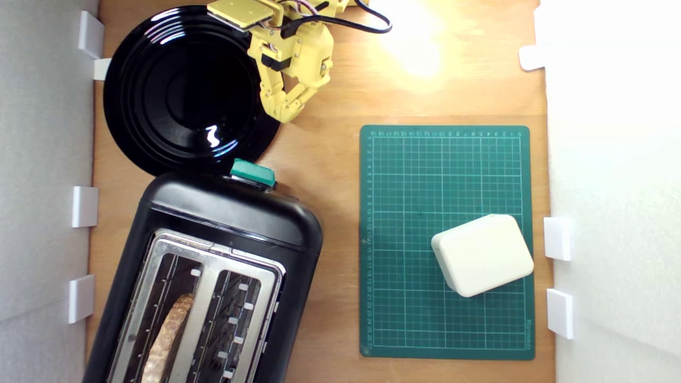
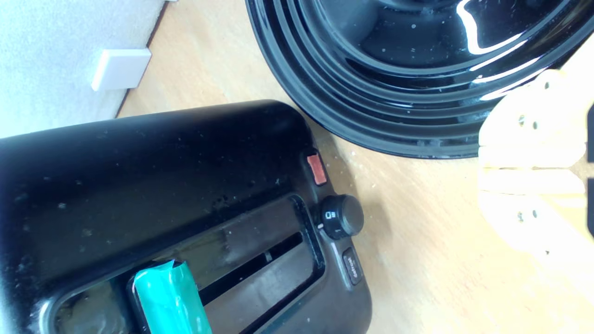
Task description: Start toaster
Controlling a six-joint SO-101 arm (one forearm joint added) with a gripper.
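From my remote seat, the biggest thing on the wooden table [image 1: 330, 159] was the toaster [image 1: 223, 223], sitting at the lower part of the exterior view's left, with a slice of bread [image 1: 167, 335] down in one slot. Its teal lever tab [image 1: 253, 173] pointed toward the round black plate [image 1: 159, 96], which lay touching or just beside that end of the toaster. The green cutting mat [image 1: 404, 186] took up the exterior view's right, well apart, with a white box [image 1: 483, 254] on it. My yellow gripper [image 1: 284, 109] hung over the plate's rim, and the jaws looked pinched together on nothing. Between it and the lever I only saw plate edge and bare wood. In the wrist view, a black knob [image 2: 342, 216] and a small red button [image 2: 316, 169] sat beside the lever slot.
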